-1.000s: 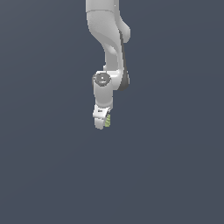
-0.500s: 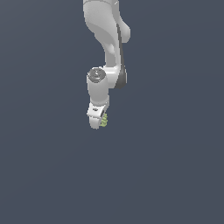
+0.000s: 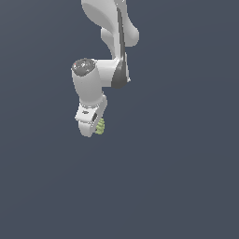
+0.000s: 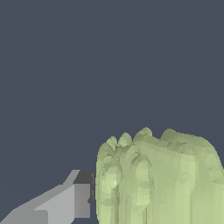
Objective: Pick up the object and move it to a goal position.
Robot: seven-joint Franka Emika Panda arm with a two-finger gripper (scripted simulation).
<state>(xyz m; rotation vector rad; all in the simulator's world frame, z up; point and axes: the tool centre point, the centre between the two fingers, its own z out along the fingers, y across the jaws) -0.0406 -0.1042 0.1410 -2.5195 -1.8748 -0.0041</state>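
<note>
White and glossy, reaching down from the upper edge of the exterior view: arm (image 3: 109, 32), smooth rounded shells, dark grey band along one side of the link near the elbow. Bends at a fat cylindrical wrist joint (image 3: 86, 77) with a grey mottled cap on top, then turns downward and a little toward the exterior view's right. Ends in the gripper (image 3: 93, 127), boxy white hand with short fingers pointing down, well above the bottom of the frame, nothing but flat slate-blue background around it.

Pinched between the fingers: the object (image 3: 100, 126), small, yellow-green, showing only as a ridged sliver on the side of the gripper toward the exterior view's right. Much smaller than the hand holding it. Fingers spread wide around that lump, no visible gap between pad and surface.

Close up in the wrist view, looms large: the object (image 4: 157, 179), matte lime-yellow, lumpy, built of rounded vertical lobes and stacked ridges with a scalloped upper outline, faceted like coarse mesh. Beside it, touching its flank, one finger (image 4: 61, 201), light grey angular block with a darker grey pad face pressed against the green. Other finger hidden behind the object. Plain dark blue-grey beyond, featureless.
</note>
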